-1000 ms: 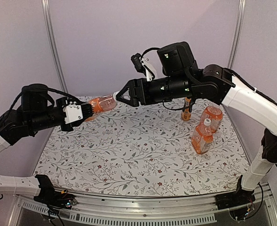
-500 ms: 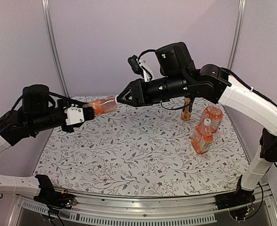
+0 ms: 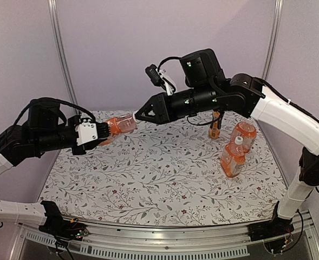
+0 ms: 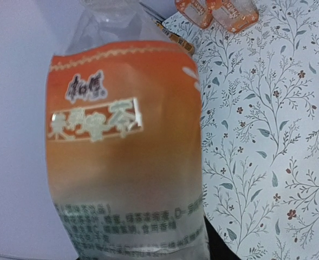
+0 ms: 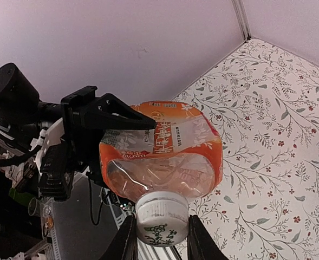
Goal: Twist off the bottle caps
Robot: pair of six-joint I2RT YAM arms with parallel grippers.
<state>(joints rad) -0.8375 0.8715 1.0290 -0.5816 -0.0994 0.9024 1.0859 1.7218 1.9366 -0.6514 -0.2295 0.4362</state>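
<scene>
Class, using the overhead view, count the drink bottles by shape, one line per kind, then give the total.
Squat clear plastic bottles with orange labels: 3 (held bottle, far right bottle, near right bottle)
Taller slim orange bottle: 1
Total: 4

A white cloth (image 3: 164,179) printed with grey-green sprigs and small dark-red flowers is being displayed spread flat. Behind the cloth, the space is being closed off by plain lilac walls (image 3: 116,49), which are being joined by metal uprights (image 3: 62,54) at the cloth's far corners. The cloth's near edge is being bordered by a ribbed aluminium rail (image 3: 164,250).
</scene>
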